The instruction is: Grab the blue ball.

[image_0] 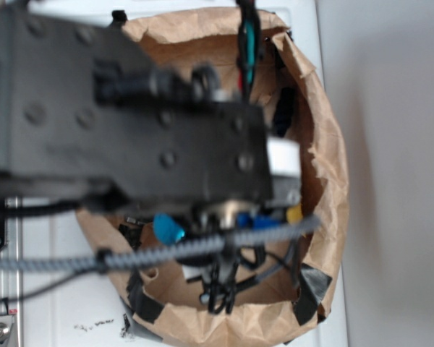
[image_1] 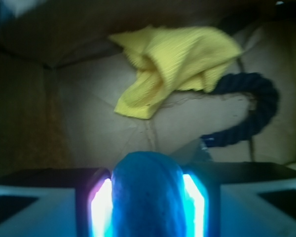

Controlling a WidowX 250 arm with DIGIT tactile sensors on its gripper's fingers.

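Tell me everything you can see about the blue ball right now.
In the wrist view the blue ball is a rounded teal-blue shape with a matte surface, blurred because it is close to the camera. It sits between the two glowing pads of the gripper, which press against its left and right sides. Its lower part is cut off by the frame. Behind it lie the brown paper floor, a yellow cloth and a dark rope, none touching it.

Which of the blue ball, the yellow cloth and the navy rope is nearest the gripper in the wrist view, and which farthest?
1. Blue ball: between the jaws of the gripper, at bottom centre.
2. Navy rope: its near end lies just past the ball, to the right.
3. Yellow cloth: crumpled at the back, upper centre.
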